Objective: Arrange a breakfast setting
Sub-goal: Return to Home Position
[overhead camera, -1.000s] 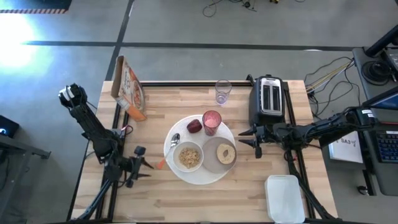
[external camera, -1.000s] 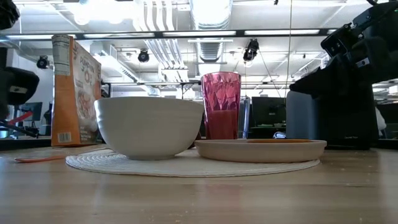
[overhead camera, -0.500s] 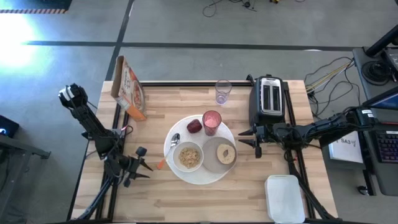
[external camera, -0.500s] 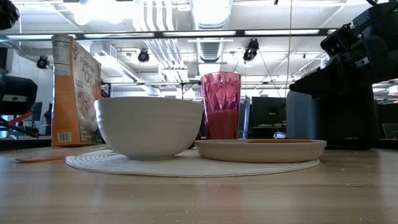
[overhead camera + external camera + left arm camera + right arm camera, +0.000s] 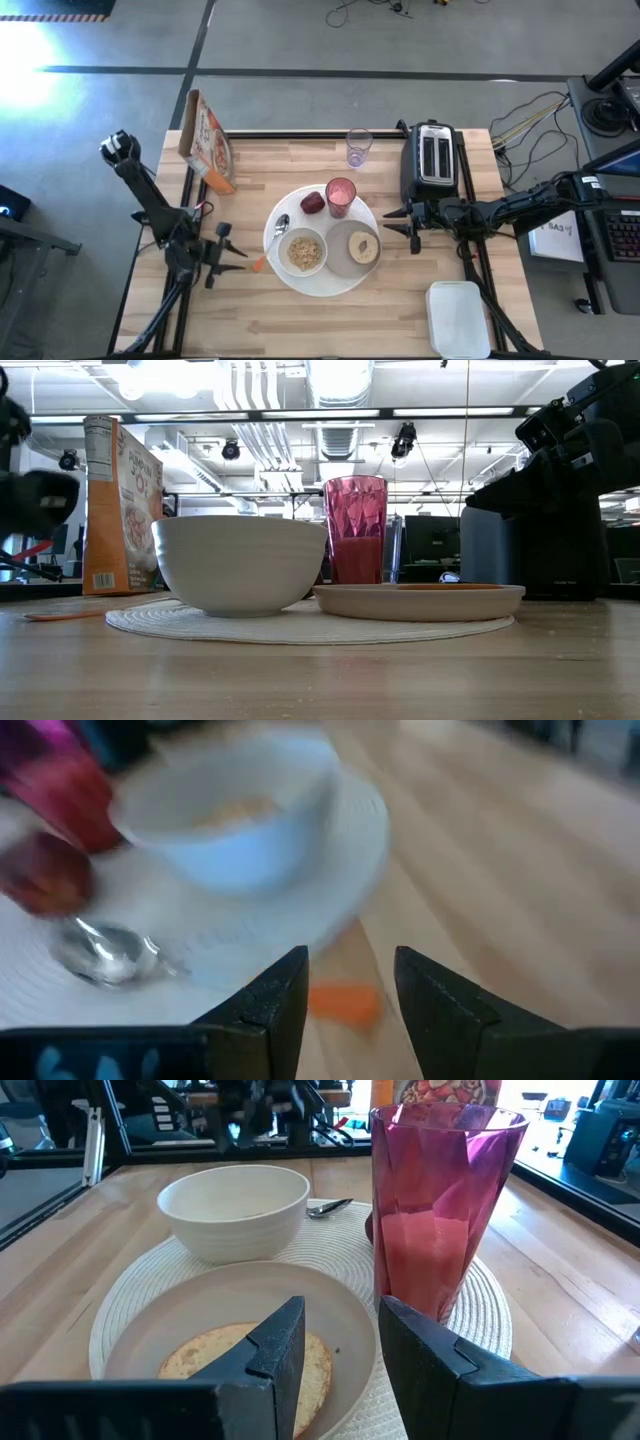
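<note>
From above, the setting sits mid-worktop (image 5: pixel 300 330): bowl (image 5: pixel 302 251), grey plate (image 5: pixel 340 262) with the bagel (image 5: pixel 363 247), tumbler (image 5: pixel 340 197) and apple (image 5: pixel 313 203), all on the round white mat (image 5: pixel 320 290). The spoon (image 5: pixel 272 242) lies on the mat's left side, its long axis slanted, with the scoop by the apple and the orange handle pointing at the left pincer (image 5: pixel 233 254). That pincer hangs just beside the handle tip, spread and empty, and its arm is folded at the worktop's left edge. The right pincer (image 5: pixel 388 221) waits by the grey plate, arm stretched level past the toaster (image 5: pixel 432 160).

At worktop height, the bowl (image 5: pixel 240 565), tumbler (image 5: pixel 355 530) and grey plate (image 5: pixel 420 600) stand on the mat (image 5: pixel 300 626). The handle tip (image 5: pixel 55 615) pokes off its edge.

The left wrist view shows the handle tip (image 5: pixel 345 1001) framed between the parted fingers (image 5: pixel 275 1005), untouched. A clean exit looks to be straight back along the spoon's axis, away from the handle.

The right wrist view has its fingers (image 5: pixel 275 1355) parted, holding nothing, just over the bagel (image 5: pixel 215 1360), with the tumbler (image 5: pixel 445 1200) close beside.
</note>
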You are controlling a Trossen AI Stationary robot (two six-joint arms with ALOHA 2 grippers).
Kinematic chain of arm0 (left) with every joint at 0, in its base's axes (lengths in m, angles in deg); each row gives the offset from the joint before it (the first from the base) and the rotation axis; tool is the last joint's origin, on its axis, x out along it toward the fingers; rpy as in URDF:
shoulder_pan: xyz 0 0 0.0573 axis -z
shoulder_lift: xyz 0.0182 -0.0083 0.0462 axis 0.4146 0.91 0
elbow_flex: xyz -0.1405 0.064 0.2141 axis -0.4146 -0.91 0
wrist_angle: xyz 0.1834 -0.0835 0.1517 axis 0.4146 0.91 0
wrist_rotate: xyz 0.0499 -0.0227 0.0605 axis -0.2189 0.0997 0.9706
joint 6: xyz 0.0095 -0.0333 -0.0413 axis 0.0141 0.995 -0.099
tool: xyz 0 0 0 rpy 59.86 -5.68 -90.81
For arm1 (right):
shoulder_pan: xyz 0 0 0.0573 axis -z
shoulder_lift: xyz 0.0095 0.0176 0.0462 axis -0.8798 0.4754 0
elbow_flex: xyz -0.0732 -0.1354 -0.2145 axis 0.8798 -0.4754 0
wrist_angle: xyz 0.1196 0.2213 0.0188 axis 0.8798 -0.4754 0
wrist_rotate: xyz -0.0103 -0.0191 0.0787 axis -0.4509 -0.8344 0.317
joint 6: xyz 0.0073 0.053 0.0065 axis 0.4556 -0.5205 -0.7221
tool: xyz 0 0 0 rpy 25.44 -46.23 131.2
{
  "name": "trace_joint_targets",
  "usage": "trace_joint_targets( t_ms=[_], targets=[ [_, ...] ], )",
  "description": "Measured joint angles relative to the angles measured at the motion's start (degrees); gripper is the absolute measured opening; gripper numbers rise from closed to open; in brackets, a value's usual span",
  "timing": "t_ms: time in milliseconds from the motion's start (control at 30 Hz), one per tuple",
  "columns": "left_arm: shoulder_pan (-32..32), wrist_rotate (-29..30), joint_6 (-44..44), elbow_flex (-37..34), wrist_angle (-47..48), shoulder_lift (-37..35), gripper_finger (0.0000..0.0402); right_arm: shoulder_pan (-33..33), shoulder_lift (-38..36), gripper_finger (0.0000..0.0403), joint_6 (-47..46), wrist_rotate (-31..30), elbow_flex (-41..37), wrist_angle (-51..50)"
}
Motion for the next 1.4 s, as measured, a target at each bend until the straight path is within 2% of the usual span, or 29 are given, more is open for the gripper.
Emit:
trace_joint_targets(
  t_ms=[200, 367, 667, 1133, 1400],
  targets=[
    [-2.82, 0.90, -10.13, 0.00, -0.14, -12.60, 0.0134, 0.00, 0.00, 0.0118, 0.01, 0.00, 0.00, 0.00],
    [-5.08, 0.89, -18.83, 0.00, -0.14, -20.29, 0.0134, 0.00, 0.00, 0.0118, 0.00, 0.00, -0.02, -0.02],
    [-11.57, 0.89, -22.08, -0.02, -0.12, -29.95, 0.0134, 0.00, 0.00, 0.0118, 0.02, 0.00, -0.02, -0.02],
    [-26.37, 0.89, -21.44, -0.04, -0.12, -36.99, 0.0134, 0.00, 0.00, 0.0118, 0.02, 0.02, -0.02, -0.02],
    [-27.65, 1.87, -20.18, -0.07, -0.10, -32.86, 0.0134, 0.00, 0.00, 0.0118, 0.01, 0.04, -0.02, -0.02]
  ],
)
